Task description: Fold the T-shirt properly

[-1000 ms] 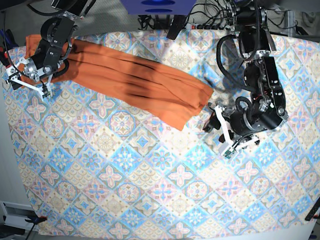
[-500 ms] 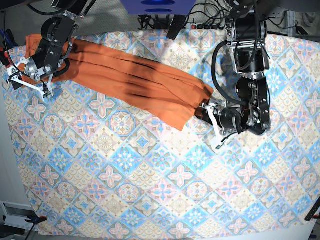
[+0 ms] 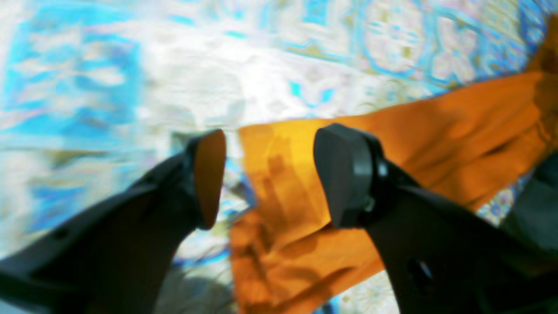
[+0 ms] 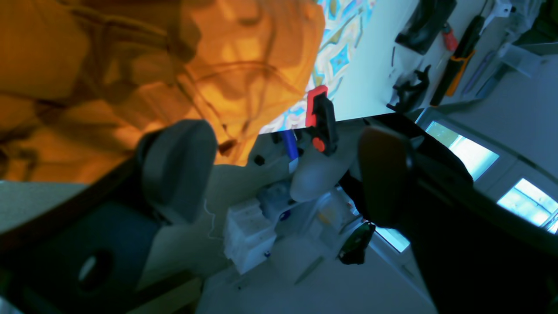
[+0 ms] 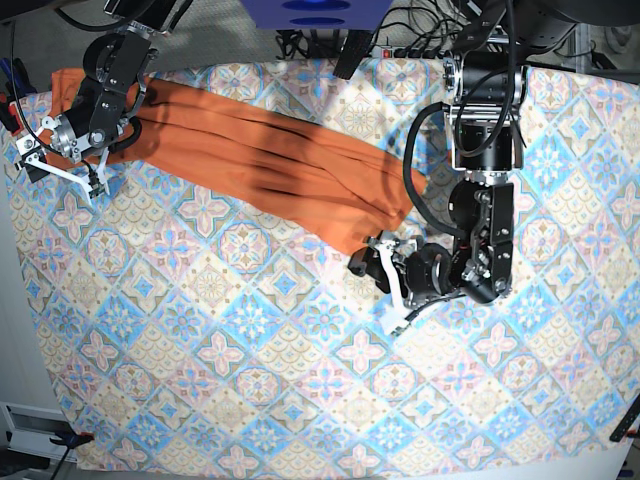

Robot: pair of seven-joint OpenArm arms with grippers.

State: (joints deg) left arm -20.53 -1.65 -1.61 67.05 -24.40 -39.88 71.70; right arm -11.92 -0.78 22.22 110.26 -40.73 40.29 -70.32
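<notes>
Nearest in the base view, the left pincer (image 5: 381,283) is seen low over the patterned surface (image 5: 300,400), its two pads spread apart and nothing pinched between them. In the left wrist view the lower corner of the T-shirt (image 3: 305,209) is shown lying directly ahead of that pincer (image 3: 268,174), partly within the gap between the pads, with the cloth running on away from it and to one side; whether either pad touches the fabric cannot be told, as the view is blurred. The T-shirt (image 5: 250,165) is laid out as a long, narrow, rumpled band, its long axis slanting across the surface from this near corner up to the far end, where the right pincer (image 5: 62,168) is placed. There the right pincer (image 4: 279,174) is also seen spread and empty, with the T-shirt (image 4: 130,65) bunched just beyond one pad at the surface's edge. The left arm is judged the nearer to a graspable corner, so the coming move probably depends on closing over that corner along the band's axis.
</notes>
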